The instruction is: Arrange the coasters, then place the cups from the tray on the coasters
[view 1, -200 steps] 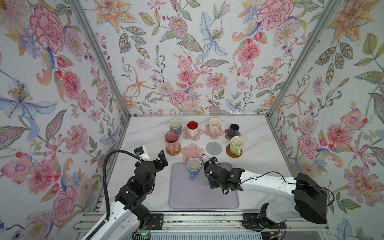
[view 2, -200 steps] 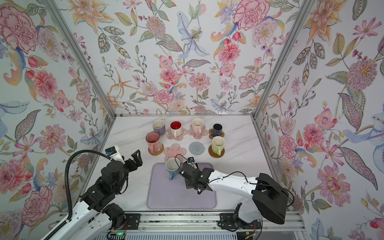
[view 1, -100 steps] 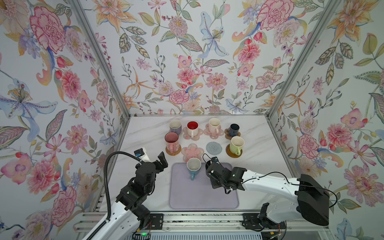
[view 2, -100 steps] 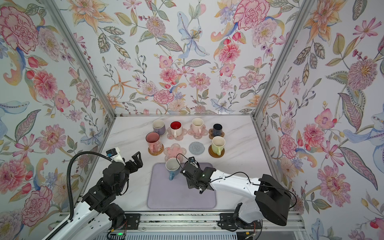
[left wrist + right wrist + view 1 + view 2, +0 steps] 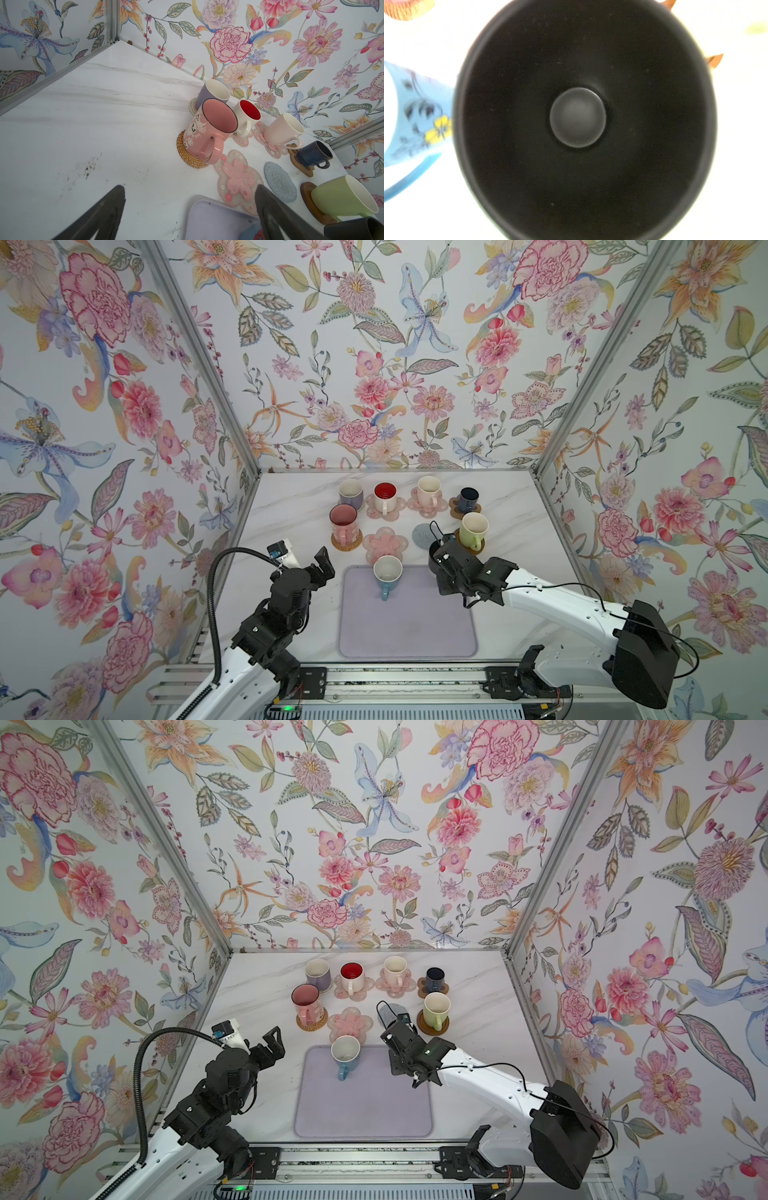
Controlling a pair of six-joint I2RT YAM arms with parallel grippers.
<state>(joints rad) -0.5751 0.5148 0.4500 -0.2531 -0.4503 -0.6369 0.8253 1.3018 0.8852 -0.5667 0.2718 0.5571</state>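
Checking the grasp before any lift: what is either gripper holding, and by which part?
Right gripper holds the black mug; the held part is hidden. Left gripper holds nothing.

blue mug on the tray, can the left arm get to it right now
Probably yes: the left gripper is open beside the tray, with nothing between it and the blue mug.

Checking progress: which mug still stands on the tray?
The blue mug, on the tray's far edge; six others sit on coasters, and the black mug is in the right gripper.
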